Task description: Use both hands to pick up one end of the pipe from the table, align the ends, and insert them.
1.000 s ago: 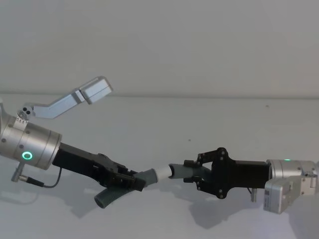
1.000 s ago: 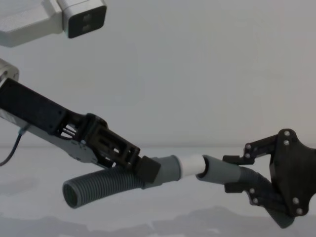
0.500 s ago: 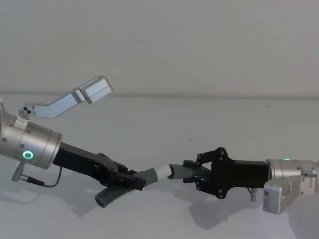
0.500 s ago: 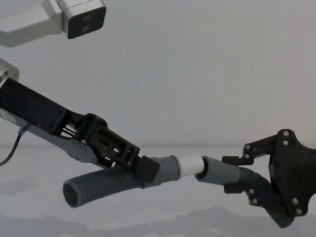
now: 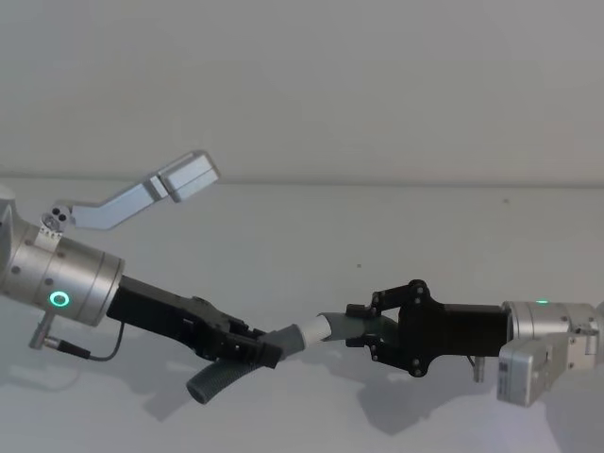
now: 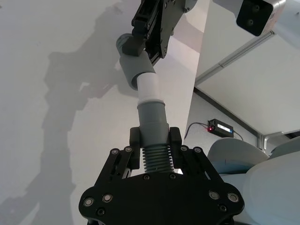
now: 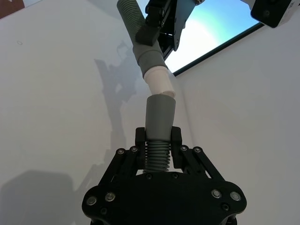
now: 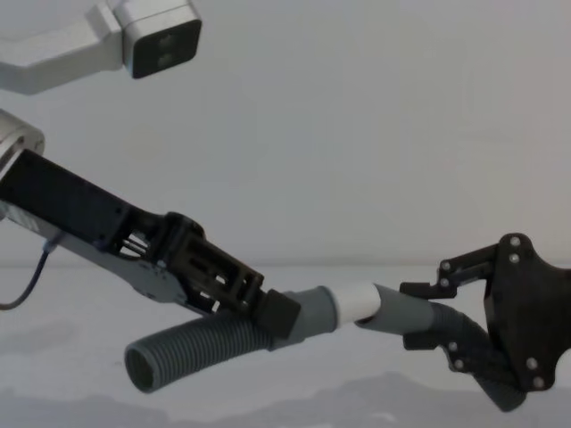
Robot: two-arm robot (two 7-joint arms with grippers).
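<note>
The pipe, a dark grey ribbed hose, hangs above the white table (image 5: 283, 236) between both grippers. My left gripper (image 5: 264, 351) (image 8: 277, 314) (image 6: 154, 138) is shut on the hose just behind the cuff (image 8: 312, 310) that carries the white tube tip (image 8: 352, 301) (image 6: 150, 89). My right gripper (image 5: 360, 328) (image 8: 419, 314) (image 7: 158, 136) is shut behind the plain socket cuff (image 8: 406, 314) (image 7: 159, 117). The white tip (image 7: 159, 82) meets the socket's mouth at a slight angle, its end just inside. The bare ribbed end (image 8: 143, 373) (image 5: 203, 385) sticks out below the left gripper.
The left arm's wrist camera on its white bracket (image 5: 179, 175) (image 8: 161, 40) juts above the left arm. The right arm's wrist camera block (image 5: 524, 368) sits low at the right. A plain wall (image 5: 302, 85) stands behind the table.
My left gripper has moved right and slightly down, bringing the white tip into the socket's mouth at a steeper angle. The right gripper has barely moved.
</note>
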